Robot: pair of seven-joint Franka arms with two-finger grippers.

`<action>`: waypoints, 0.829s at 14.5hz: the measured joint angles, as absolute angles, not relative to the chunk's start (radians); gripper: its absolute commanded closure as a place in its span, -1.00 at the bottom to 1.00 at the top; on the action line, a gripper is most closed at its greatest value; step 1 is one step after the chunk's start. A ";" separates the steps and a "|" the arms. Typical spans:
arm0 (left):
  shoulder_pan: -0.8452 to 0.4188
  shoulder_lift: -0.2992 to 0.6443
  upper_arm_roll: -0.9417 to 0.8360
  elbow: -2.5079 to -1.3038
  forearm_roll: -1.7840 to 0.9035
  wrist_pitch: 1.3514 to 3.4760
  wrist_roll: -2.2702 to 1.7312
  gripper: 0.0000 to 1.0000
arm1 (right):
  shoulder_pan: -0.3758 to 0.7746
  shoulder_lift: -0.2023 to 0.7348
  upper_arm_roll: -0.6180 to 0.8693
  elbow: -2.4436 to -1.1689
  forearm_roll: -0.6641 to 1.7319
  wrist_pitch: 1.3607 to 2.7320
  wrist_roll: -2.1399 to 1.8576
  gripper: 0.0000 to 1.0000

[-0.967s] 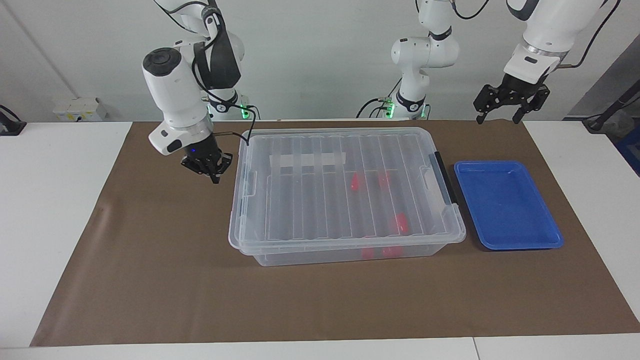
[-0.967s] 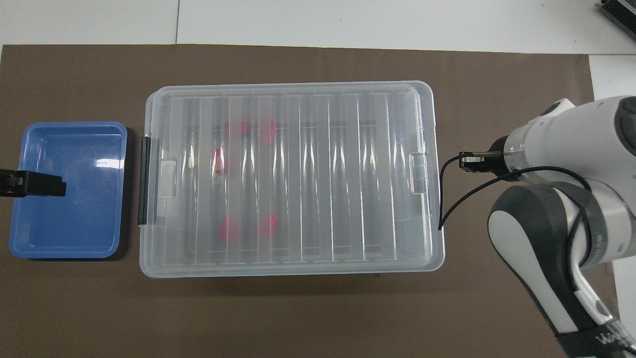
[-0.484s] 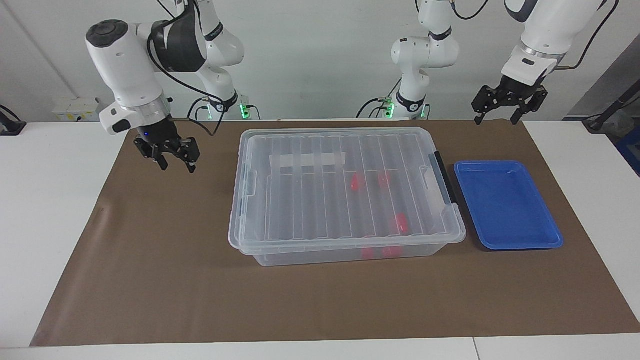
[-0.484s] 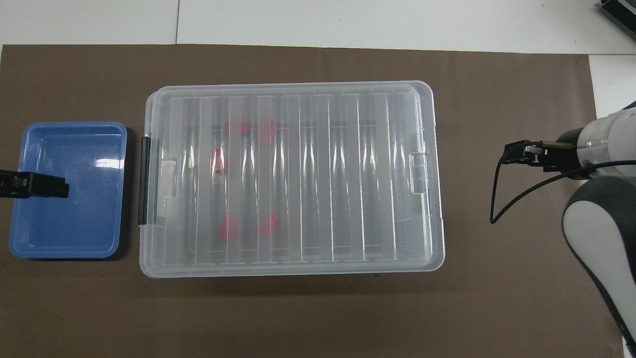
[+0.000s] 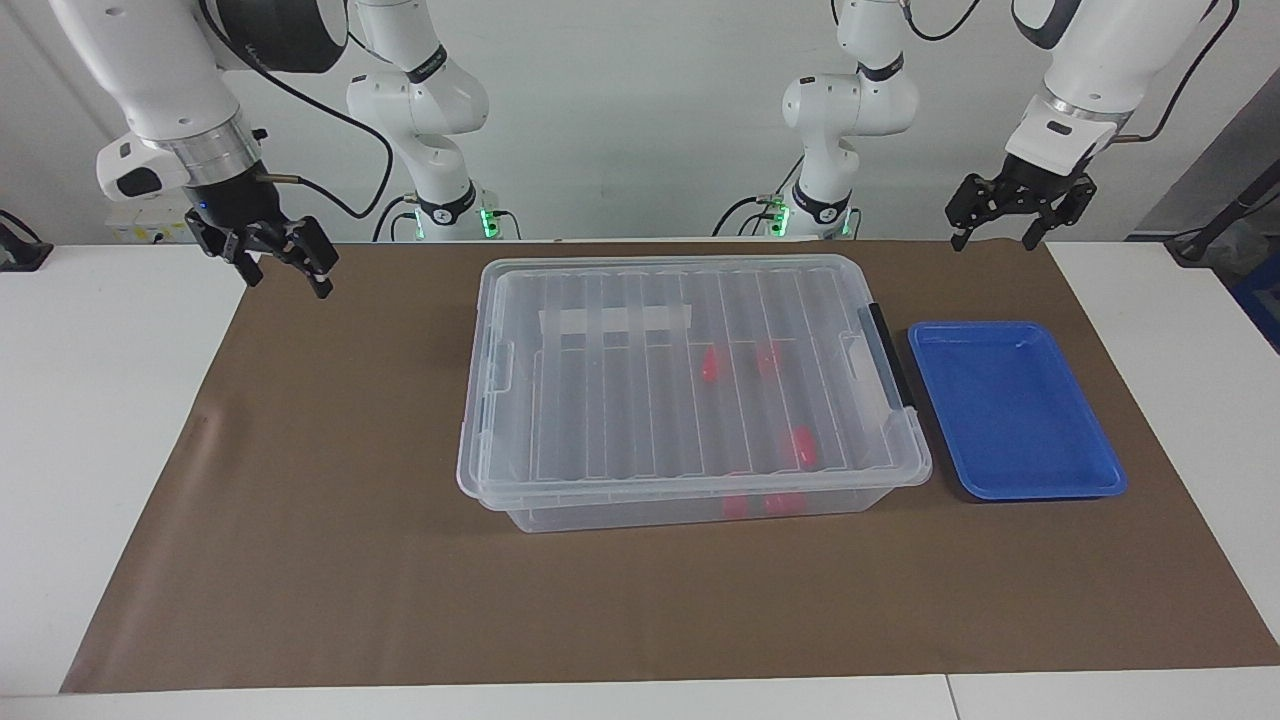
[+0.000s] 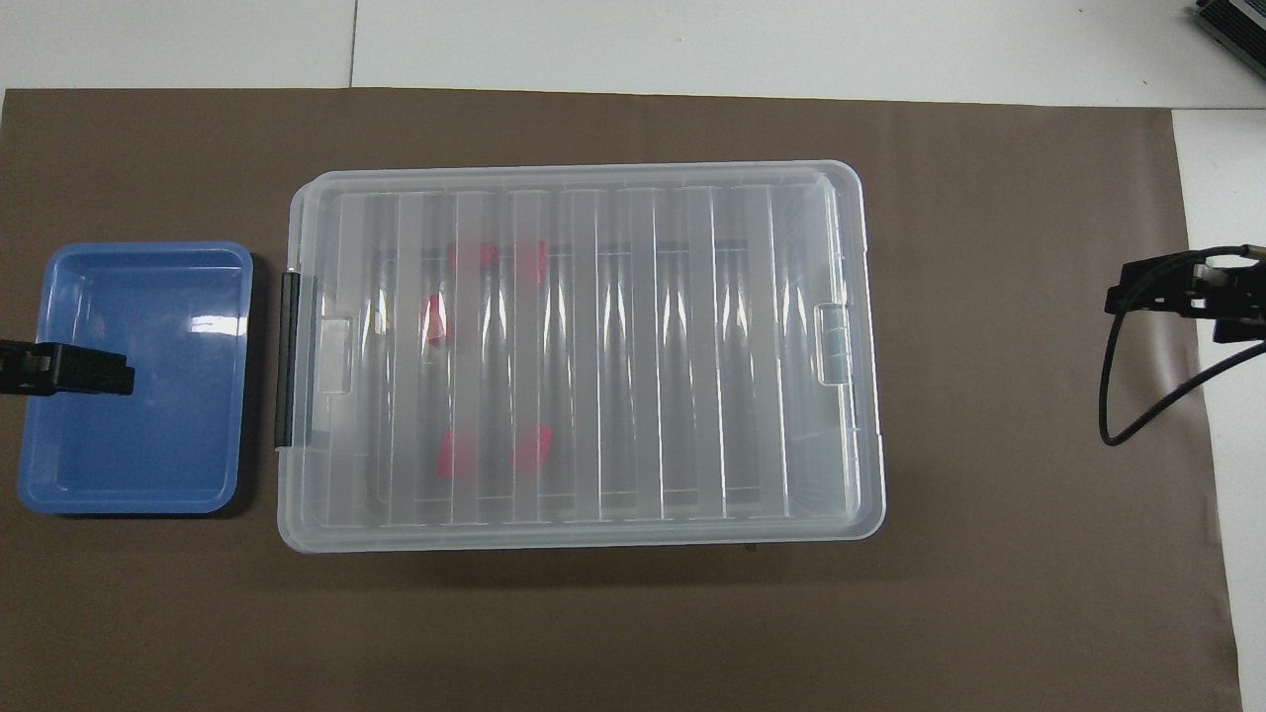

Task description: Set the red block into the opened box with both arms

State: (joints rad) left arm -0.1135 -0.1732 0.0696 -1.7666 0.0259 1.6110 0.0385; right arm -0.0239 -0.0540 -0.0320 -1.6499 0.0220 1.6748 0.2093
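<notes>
- Facing view: the large clear plastic box with its ribbed lid (image 5: 690, 385) sits mid-surface on the brown mat (image 5: 320, 520), lid on. Small red plastic blocks (image 5: 712, 365) show through it, lying inside toward the left arm's end.
- The right gripper (image 5: 280, 262) hangs over the mat's edge at the right arm's end, fingers spread wide, holding nothing. The left gripper (image 5: 1000, 217) hangs open and empty over the mat's edge, above the shallow blue plastic tray (image 5: 1015, 410), which is empty.
- To my eye the placing is done and the right arm is pulling clear; doing it well means lifting straight away without catching the lid's rim or the black side handle (image 5: 890, 355).
- Overhead view: the box (image 6: 579, 356) shows five red blocks (image 6: 457, 455) under the lid; only the tip of the left gripper (image 6: 69, 368) shows over the tray (image 6: 134, 475).
- A white label strip (image 5: 615, 320) runs across the box; I can read no writing on it.
</notes>
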 measured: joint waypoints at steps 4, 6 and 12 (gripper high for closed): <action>-0.114 -0.173 0.070 -1.767 0.026 1.611 0.038 -1.00 | -0.020 -0.009 -0.026 -1.536 0.021 1.544 0.209 -1.00; -0.114 -0.173 0.070 -1.767 0.026 1.611 0.038 -1.00 | -0.018 0.005 -0.021 -1.513 0.017 1.507 0.209 -1.00; -0.114 -0.173 0.070 -1.767 0.026 1.611 0.038 -1.00 | -0.016 0.006 -0.014 -1.517 0.016 1.484 0.208 -1.00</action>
State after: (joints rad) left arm -0.1135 -0.1732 0.0700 -1.7666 0.0259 1.6110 0.0385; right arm -0.0160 0.0058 -0.0142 -1.5174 0.0157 1.4844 0.2075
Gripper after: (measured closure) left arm 0.000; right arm 0.000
